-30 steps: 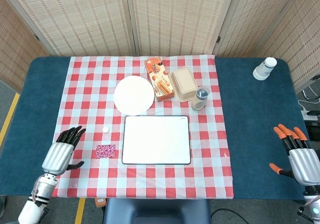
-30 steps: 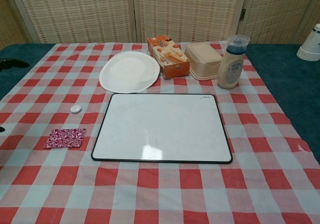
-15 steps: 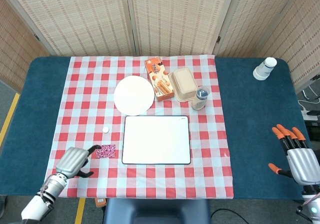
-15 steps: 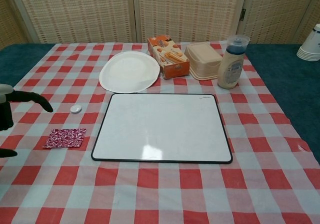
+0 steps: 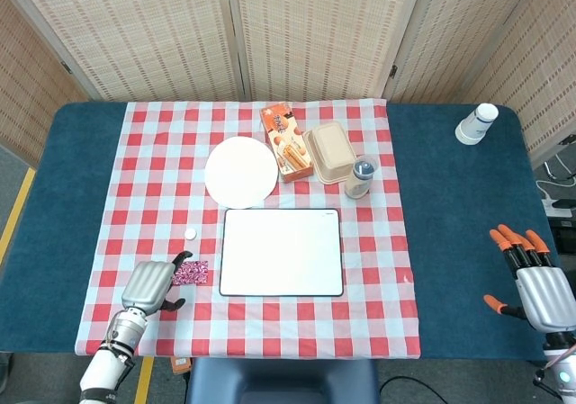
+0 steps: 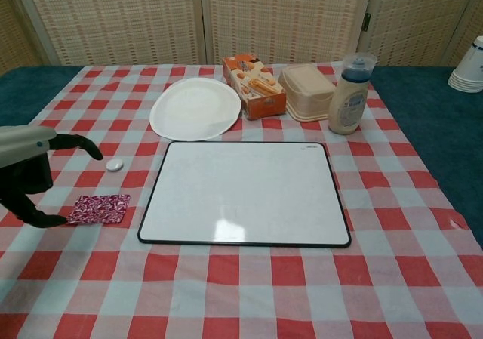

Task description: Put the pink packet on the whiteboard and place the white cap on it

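Pink packet (image 6: 98,208) lying flat on desk (image 5: 445,206), at nine o'clock of whiteboard (image 6: 245,193); likely light, thin, crinkly, best pinching by an edge. Left robot hand (image 6: 26,169) hovering beside, spread, holding nothing.

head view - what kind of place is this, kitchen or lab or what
Probably a staged lab or demo space, not a kitchen: woven folding screens enclose a table with a checked cloth, and props like a whiteboard sit arranged.
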